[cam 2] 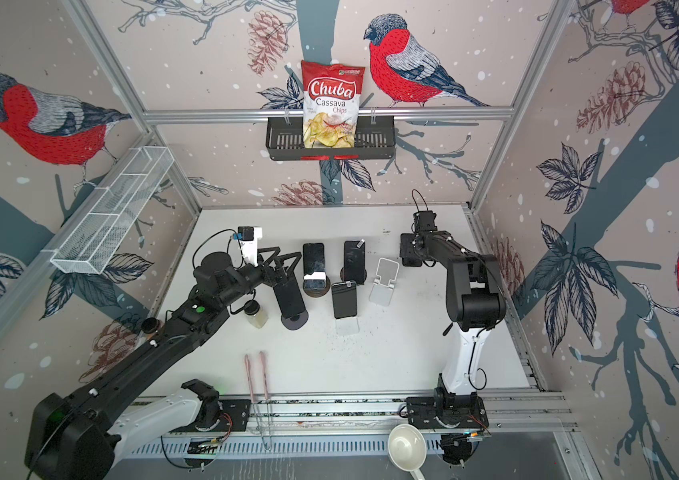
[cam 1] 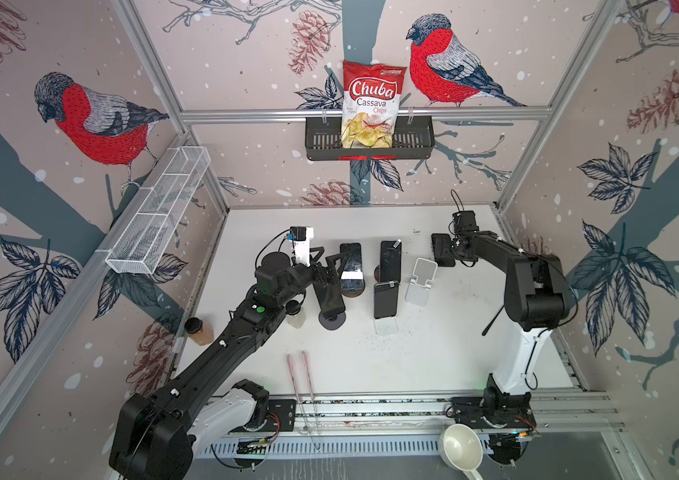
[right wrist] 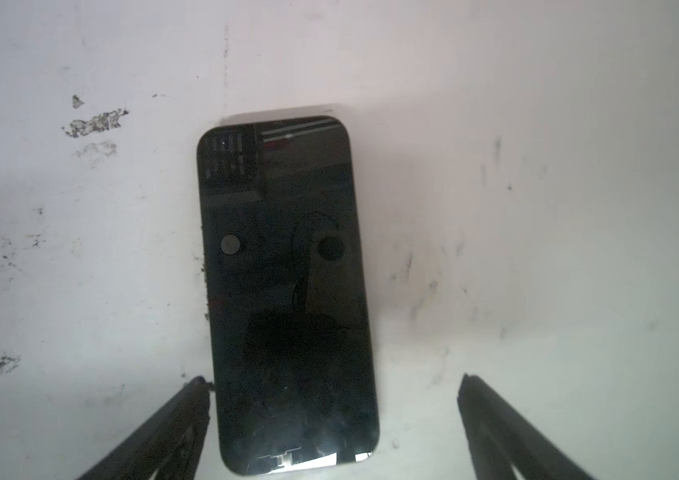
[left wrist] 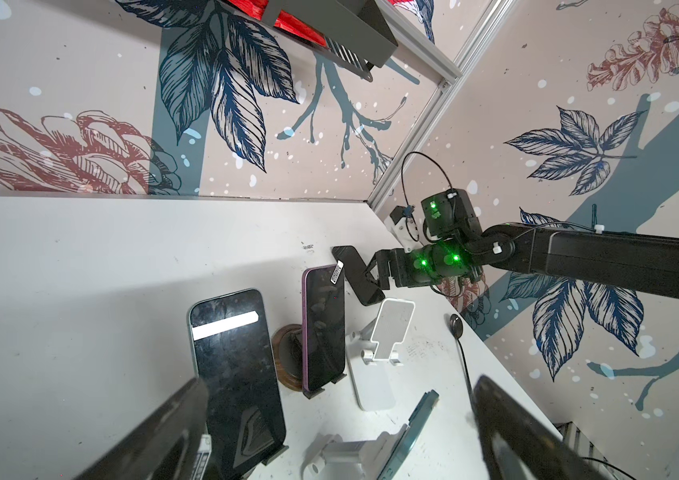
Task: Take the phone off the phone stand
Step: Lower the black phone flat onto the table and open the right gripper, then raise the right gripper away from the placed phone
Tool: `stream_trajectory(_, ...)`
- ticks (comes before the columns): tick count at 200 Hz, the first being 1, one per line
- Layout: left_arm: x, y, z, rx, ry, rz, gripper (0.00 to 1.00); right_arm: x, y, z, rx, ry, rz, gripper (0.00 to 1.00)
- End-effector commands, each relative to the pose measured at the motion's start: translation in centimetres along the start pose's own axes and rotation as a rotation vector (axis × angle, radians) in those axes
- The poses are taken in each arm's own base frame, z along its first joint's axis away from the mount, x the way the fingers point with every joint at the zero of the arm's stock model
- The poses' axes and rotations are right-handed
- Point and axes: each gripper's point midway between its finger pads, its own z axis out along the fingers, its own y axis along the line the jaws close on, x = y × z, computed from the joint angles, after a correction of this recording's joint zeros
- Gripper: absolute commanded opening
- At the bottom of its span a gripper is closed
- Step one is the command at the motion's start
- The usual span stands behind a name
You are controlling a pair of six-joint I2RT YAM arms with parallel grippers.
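A black phone (right wrist: 287, 291) lies flat on the white table at the back right, also seen in both top views (cam 1: 442, 249) (cam 2: 409, 249). My right gripper (right wrist: 333, 379) (cam 1: 448, 249) stands open over its near end, one finger at the phone's edge and the other well clear of it. An empty white phone stand (cam 1: 420, 282) (left wrist: 387, 332) stands just left of it. Three other phones (cam 1: 350, 259) (cam 1: 390, 259) (cam 1: 385, 299) rest on stands mid-table. My left gripper (cam 1: 325, 257) (left wrist: 339, 432) hangs open beside the leftmost phones, holding nothing.
A further dark phone (cam 1: 329, 297) leans on a round stand. A small jar (cam 1: 296, 318), a brown bottle (cam 1: 200, 330) and pink tongs (cam 1: 302, 374) sit front left. A white ladle (cam 1: 460, 449) lies by the rail. Wall baskets (cam 1: 369, 145) (cam 1: 159, 216) hang above.
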Motion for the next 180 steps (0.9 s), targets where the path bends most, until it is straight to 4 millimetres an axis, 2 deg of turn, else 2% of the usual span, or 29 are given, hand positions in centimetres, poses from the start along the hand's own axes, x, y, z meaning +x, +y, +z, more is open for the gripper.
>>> stream_trajectory(1, -0.4, -0.2, -0.1, 0.005, -0.013, 0.002, 0.98, -0.4, -1.2, -1.5, 0.045, -0.038, 0.074, 0.95)
stream_trajectory(43, -0.2, -0.4, 0.1, 0.017, 0.002, 0.000, 0.98, 0.2, -2.7, -4.9, 0.084, -0.102, 0.173, 0.96)
stream_trajectory(95, 0.3, -1.2, 0.4, 0.062, 0.048, 0.012, 0.98, 1.3, -3.1, -10.4, 0.032, -0.200, 0.241, 0.98)
stream_trajectory(133, 1.2, -1.6, 0.9, 0.092, 0.116, 0.021, 0.98, 2.5, -1.3, -13.6, -0.004, -0.221, 0.185, 1.00)
stream_trajectory(159, 2.1, -3.0, 0.8, 0.141, 0.159, 0.030, 0.98, 3.1, 0.7, -16.0, -0.046, -0.248, 0.156, 0.99)
stream_trajectory(180, 3.6, -4.0, 0.9, 0.153, 0.225, 0.065, 0.98, 3.7, 2.7, -17.3, -0.120, -0.261, 0.146, 0.99)
